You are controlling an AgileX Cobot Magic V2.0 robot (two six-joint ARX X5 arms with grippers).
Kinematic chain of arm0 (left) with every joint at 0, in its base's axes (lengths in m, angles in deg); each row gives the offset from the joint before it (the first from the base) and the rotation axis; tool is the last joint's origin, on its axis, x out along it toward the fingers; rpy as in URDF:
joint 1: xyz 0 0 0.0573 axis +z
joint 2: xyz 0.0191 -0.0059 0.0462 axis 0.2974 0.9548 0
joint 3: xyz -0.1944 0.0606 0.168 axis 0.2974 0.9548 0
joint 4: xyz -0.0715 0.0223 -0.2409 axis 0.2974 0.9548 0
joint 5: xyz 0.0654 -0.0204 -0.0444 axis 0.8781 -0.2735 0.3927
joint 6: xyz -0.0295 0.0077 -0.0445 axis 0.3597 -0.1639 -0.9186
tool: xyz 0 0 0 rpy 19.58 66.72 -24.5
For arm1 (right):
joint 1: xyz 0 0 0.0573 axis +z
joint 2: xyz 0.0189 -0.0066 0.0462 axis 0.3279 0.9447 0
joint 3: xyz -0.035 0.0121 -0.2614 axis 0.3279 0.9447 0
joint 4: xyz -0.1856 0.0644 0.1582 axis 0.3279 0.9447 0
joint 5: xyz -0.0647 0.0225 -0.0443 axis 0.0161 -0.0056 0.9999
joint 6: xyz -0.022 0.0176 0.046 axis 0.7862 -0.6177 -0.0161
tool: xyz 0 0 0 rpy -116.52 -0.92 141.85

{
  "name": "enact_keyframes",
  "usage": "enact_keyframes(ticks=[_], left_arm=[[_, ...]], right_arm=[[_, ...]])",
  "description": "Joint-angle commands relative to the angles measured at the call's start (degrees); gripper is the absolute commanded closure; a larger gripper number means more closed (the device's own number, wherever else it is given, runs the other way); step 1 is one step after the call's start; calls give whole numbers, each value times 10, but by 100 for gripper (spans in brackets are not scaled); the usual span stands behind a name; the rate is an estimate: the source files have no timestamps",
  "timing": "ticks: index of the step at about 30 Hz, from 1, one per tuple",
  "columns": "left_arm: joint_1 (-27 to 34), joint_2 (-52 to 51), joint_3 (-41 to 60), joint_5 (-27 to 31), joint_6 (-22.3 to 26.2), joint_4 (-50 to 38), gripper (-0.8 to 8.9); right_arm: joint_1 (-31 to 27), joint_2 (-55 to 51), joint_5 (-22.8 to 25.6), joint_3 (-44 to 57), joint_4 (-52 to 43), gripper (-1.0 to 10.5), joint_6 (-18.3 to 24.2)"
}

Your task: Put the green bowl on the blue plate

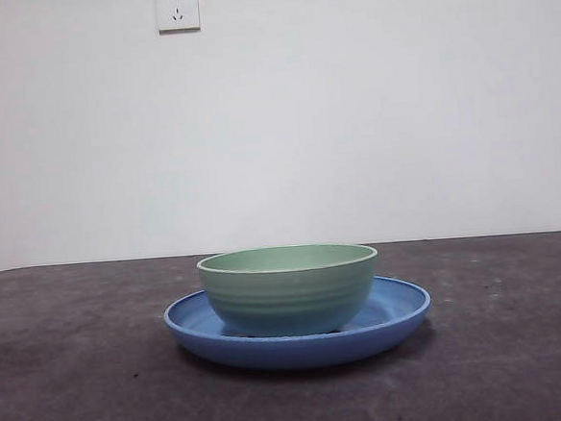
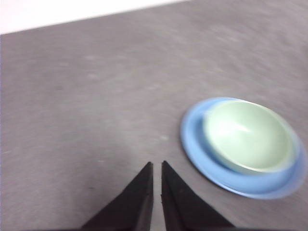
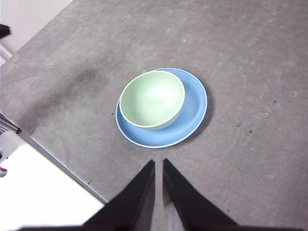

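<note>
Item: green bowl, pale mint ceramic, faint ridges outside, upright and empty. It sits inside the blue plate, resting on the plate's floor and set off-centre, closer to one side of the rim than the other, as the right wrist view shows plainly. Nothing grips it; the placement reads as finished.

Item: blue plate, glossy, shallow, upcurved rim, lying flat on the table and much wider than the bowl, so the bowl stands stable with rim showing all round.

Item: left gripper, raised above bare table beside the plate, jaws pressed nearly together, carrying nothing. Its picture is blurred.

Item: right gripper, high above the plate and clear of it, jaws likewise closed up, carrying nothing. Both are away from the plate because no hold is needed.

Surface: table, dark grey, matt, lightly mottled.

Room: plain white wall behind the plate, with a white wall socket high above it.
</note>
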Motion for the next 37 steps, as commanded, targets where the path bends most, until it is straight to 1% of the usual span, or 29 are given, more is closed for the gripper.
enact_keyframes(ticks=[1,4,8,10,13,24,37], left_arm=[[37,-53,83,4,-22,-75,786],[77,-107,171,33,-47,-147,786],[114,-165,275,43,-63,-223,786],[124,-190,313,57,-79,-240,786],[133,-225,352,59,-95,-242,786],[140,-308,407,60,-102,-243,786],[140,-311,407,60,-101,-243,786]], right_arm=[[3,3,2,-10,-7,922,5],[3,3,2,-10,-7,922,5],[3,3,2,-10,-7,922,5],[3,3,2,-10,-7,922,5],[3,3,2,-10,-7,922,5],[3,3,2,-10,-7,922,5],[3,3,2,-10,-7,922,5]])
